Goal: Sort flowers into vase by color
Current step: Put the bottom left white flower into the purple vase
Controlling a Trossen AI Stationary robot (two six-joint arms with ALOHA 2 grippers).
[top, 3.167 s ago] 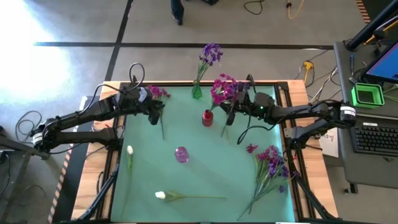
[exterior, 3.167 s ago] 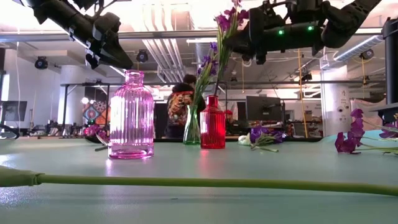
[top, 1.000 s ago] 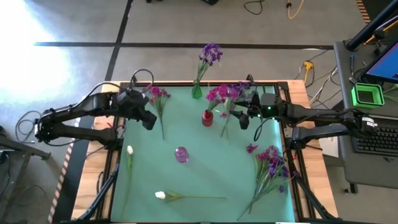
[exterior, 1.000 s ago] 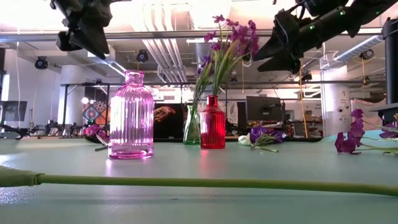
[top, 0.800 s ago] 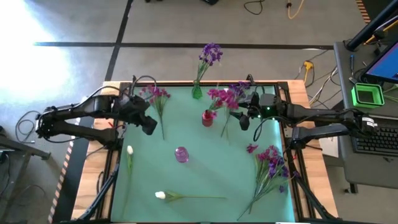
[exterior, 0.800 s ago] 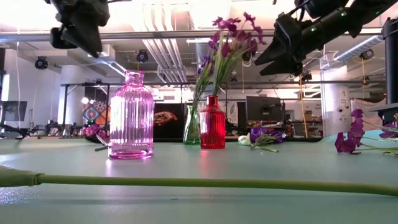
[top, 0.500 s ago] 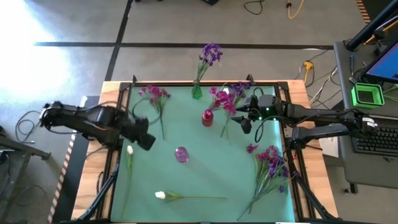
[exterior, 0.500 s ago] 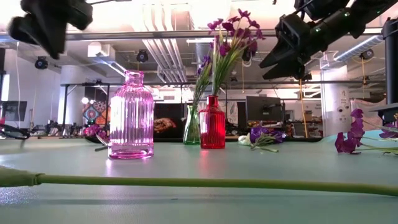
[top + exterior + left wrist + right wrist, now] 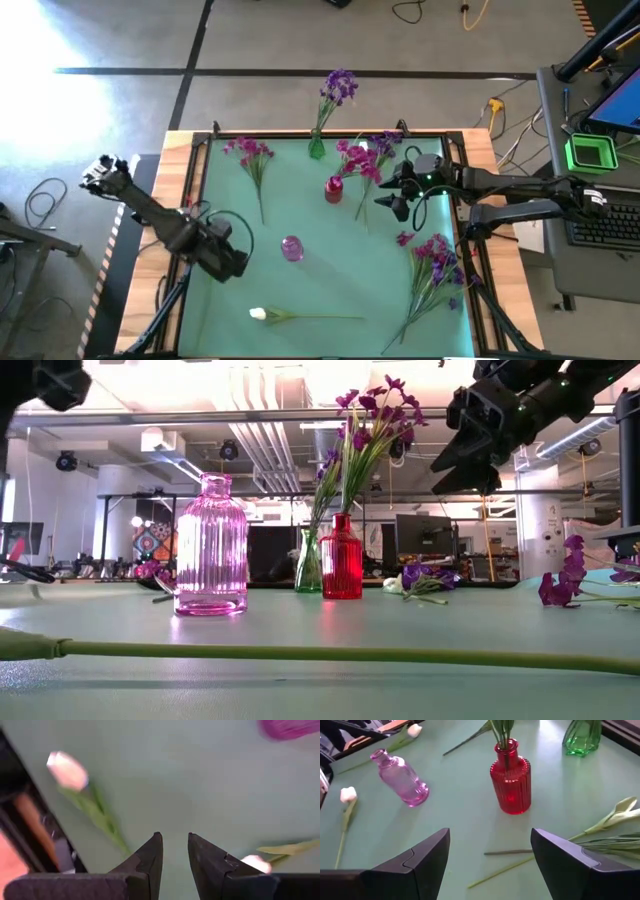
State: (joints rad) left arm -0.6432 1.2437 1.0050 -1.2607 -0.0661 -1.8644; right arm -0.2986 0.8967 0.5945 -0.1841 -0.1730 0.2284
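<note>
Magenta flowers point(image 9: 360, 160) stand with their stems in the red vase point(image 9: 333, 188). A purple flower point(image 9: 340, 86) stands in the green vase point(image 9: 317, 149). The pink-purple vase point(image 9: 291, 247) holds nothing. My left gripper point(image 9: 175, 842) points down over the table's left side, near a white flower point(image 9: 67, 770). Its fingers are a narrow gap apart with nothing between them. My right gripper point(image 9: 490, 845) hangs partly open to the right of the red vase point(image 9: 510, 780), touching nothing. A magenta flower point(image 9: 250, 155) lies at the far left, a white one point(image 9: 262, 314) near the front.
A heap of purple flowers point(image 9: 435, 262) lies at the table's right. Loose green stems point(image 9: 506, 865) lie on the mat in front of the red vase. A second white bud point(image 9: 255, 862) shows beside my left fingers. The mat's middle is bare.
My left gripper has swung from the far left, beside the magenta flower, toward the table's near edge. It has sunk and rolled about its own axis, and now points down by the left white flower. My right gripper has sunk, moved sideways and turned.
</note>
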